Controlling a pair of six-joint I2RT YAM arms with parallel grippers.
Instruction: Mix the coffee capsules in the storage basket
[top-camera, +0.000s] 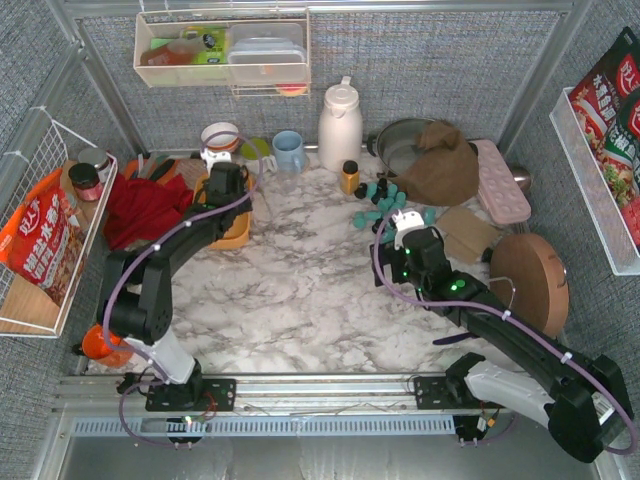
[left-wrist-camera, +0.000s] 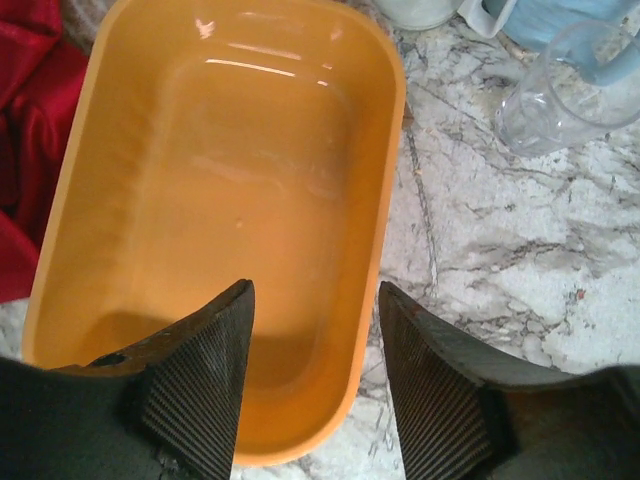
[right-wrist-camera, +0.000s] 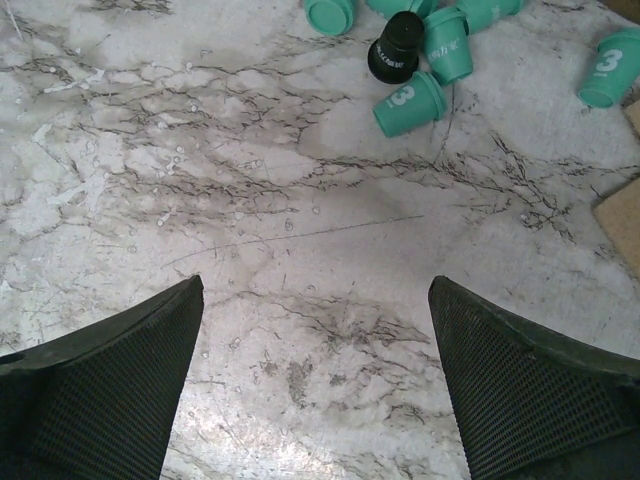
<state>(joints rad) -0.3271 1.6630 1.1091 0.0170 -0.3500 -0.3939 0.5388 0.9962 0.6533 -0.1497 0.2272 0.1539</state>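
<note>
The orange-yellow storage basket (left-wrist-camera: 395, 120) lies on the marble at the back left (top-camera: 238, 232), and its inside is bare in the left wrist view. My left gripper (left-wrist-camera: 315, 290) hovers over its near right corner, one finger above the inside, the other above the marble, jaws apart and holding nothing. The same gripper (top-camera: 226, 185) hides most of the basket from above. The coffee capsules (top-camera: 378, 192) lie scattered on the table right of centre: teal ones (right-wrist-camera: 410, 103) and several black ones (right-wrist-camera: 395, 48). My right gripper (right-wrist-camera: 315, 282) is open over bare marble just short of them (top-camera: 405, 222).
A red cloth (top-camera: 140, 205) lies left of the basket. A clear glass (left-wrist-camera: 545, 95), blue mug (top-camera: 289, 152), white jug (top-camera: 340, 125) and amber bottle (top-camera: 349, 176) stand behind. A pan with brown cloth (top-camera: 440, 160), pink tray (top-camera: 500, 180) and wooden lid (top-camera: 530, 280) fill the right.
</note>
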